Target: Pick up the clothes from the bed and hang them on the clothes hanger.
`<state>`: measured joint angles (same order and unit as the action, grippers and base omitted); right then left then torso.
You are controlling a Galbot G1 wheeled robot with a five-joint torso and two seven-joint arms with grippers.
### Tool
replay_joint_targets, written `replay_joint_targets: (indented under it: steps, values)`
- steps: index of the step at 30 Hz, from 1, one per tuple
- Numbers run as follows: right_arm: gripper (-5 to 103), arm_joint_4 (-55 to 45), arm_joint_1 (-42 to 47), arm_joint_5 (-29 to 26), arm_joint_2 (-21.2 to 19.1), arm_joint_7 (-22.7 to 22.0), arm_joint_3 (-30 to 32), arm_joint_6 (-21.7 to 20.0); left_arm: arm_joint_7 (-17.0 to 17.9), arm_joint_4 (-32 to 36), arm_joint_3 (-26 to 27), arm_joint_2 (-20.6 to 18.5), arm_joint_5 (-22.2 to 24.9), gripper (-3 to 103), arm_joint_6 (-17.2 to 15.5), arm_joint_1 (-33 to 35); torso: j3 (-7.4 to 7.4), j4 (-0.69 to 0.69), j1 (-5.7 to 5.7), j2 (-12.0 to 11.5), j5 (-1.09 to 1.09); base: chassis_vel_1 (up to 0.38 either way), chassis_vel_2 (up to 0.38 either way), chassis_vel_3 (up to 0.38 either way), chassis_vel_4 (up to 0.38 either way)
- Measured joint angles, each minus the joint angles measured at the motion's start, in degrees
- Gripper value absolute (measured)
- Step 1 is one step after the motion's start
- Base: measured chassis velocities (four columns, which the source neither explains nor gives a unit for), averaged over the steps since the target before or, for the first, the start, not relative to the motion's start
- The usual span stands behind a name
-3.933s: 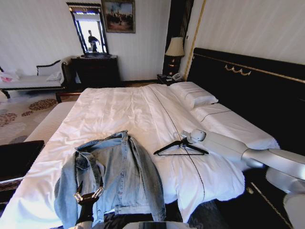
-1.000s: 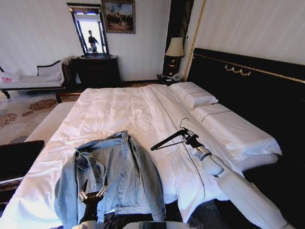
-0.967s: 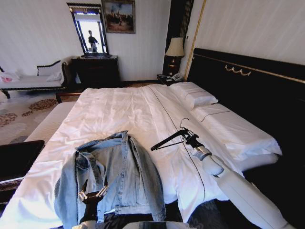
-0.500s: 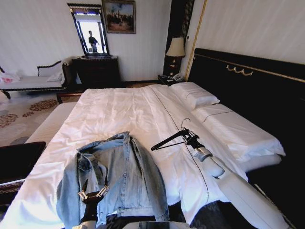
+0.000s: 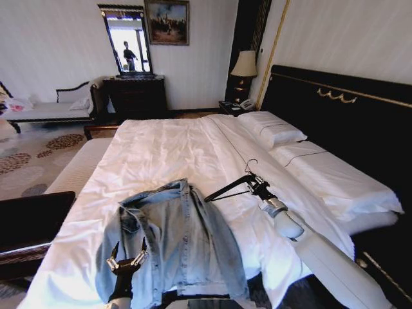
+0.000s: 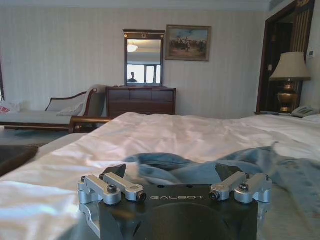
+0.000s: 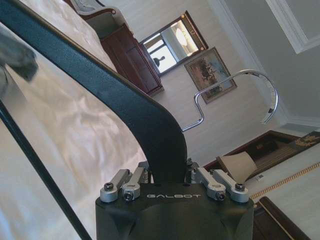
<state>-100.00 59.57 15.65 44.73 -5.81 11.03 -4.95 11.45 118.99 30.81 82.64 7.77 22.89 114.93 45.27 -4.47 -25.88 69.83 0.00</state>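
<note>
- The right gripper is clenched on the thin black triangular coat hanger, holding it up off the white duvet of the wide bed; in the right wrist view the gripper pinches the hanger's thick black shoulder bar just below its silver metal hook.
- From the right gripper the hanger's long arm slants out toward the robot's left, and the hook curls above the grip.
- The light-blue faded denim jacket lies spread on the duvet near the foot of the bed, to the left of the right gripper and apart from the hanger.
- The left gripper hovers over the near part of the jacket, its fingers spread apart and holding nothing; in the left wrist view the gripper looks across rumpled denim just ahead of it.
- Beyond the right gripper lie the white pillows against the tall black headboard with gold trim.
</note>
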Motion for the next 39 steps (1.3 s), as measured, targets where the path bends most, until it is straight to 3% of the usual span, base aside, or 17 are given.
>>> replay_joint_targets:
  steps: [14, 19, 23, 26, 27, 28, 29, 30, 33, 35, 37, 39]
  values:
    - [32, -0.4, 0.1, -1.4, -0.3, -0.4, -0.3, -0.7, 0.0, -0.2, -0.2, -0.2, 0.2, 100, -0.2, 0.0, 0.00, 0.01, 0.00, 0.0, -0.02, 0.118, 0.138, -0.106, -0.129]
    - [32, -0.6, 0.4, -1.6, -0.6, -0.5, -0.4, -0.7, 0.0, 0.3, -0.7, -1.5, 2.6, 100, -3.1, -1.4, 0.01, -0.01, 0.00, 0.0, 0.02, 0.000, 0.000, 0.000, 0.000]
    - [32, -0.7, 0.2, -1.9, -0.5, -0.6, -0.6, -0.8, 0.8, 1.7, -1.0, -3.8, 7.1, 100, -9.5, -5.6, 0.01, 0.00, 0.01, 0.0, 0.02, -0.014, -0.010, 0.009, 0.007]
    - [32, -0.7, 0.1, -2.0, -0.5, -0.6, -0.7, -0.8, 1.2, 2.2, -1.1, -4.1, 8.9, 100, -11.7, -7.3, 0.01, 0.01, 0.00, 0.0, 0.00, 0.000, 0.000, 0.000, 0.000]
    - [32, -0.9, 0.1, -2.2, -0.6, -0.6, -0.7, -0.8, 2.9, 3.0, -1.2, -4.4, 12.9, 100, -17.3, -12.2, 0.01, 0.03, 0.01, 0.0, -0.02, 0.000, 0.000, 0.000, 0.000]
    - [32, -1.1, 0.1, -2.3, -0.6, -0.6, -0.6, -0.8, 4.4, 3.1, -1.7, -5.1, 15.2, 100, -20.3, -15.2, 0.01, 0.02, 0.01, 0.0, -0.01, 0.000, 0.000, 0.000, 0.000]
    - [32, -1.1, 0.1, -2.4, -0.6, -0.6, -0.5, -0.8, 6.1, 3.1, -2.3, -6.1, 17.5, 100, -22.8, -17.8, 0.01, 0.00, 0.01, 0.0, -0.01, 0.000, 0.000, 0.000, 0.000]
    - [32, -1.1, 0.1, -2.4, -0.6, -0.6, -0.5, -0.8, 6.1, 3.1, -2.3, -6.1, 17.5, 100, -22.8, -17.8, 0.01, 0.00, 0.01, 0.0, -0.01, 0.000, 0.000, 0.000, 0.000]
    - [32, -0.3, -2.7, -3.1, -0.7, -0.8, -3.0, -0.8, 10.7, 3.2, -2.5, -7.6, 24.2, 100, -29.8, -23.0, 0.00, -0.08, 0.00, 0.0, -0.02, 0.000, 0.000, 0.000, 0.000]
    - [32, 0.6, -5.0, -3.6, -0.6, -0.8, -5.7, -0.8, 11.9, 3.4, -1.4, -7.4, 25.6, 100, -31.2, -23.2, 0.01, -0.07, 0.00, 0.0, -0.02, 0.000, 0.000, 0.000, 0.000]
    - [32, 1.8, -8.5, -4.3, -0.2, -0.8, -9.5, -0.7, 13.7, 3.5, 0.7, -7.2, 28.3, 100, -33.2, -23.4, 0.02, 0.10, 0.00, 0.0, 0.03, 0.000, 0.000, 0.000, 0.000]
    - [32, 2.3, -9.9, -4.5, 0.0, -0.9, -10.9, -0.7, 15.3, 3.3, 1.5, -8.8, 31.3, 100, -34.8, -24.3, 0.01, 0.08, 0.00, 0.0, -0.01, 0.034, 0.027, 0.051, 0.032]
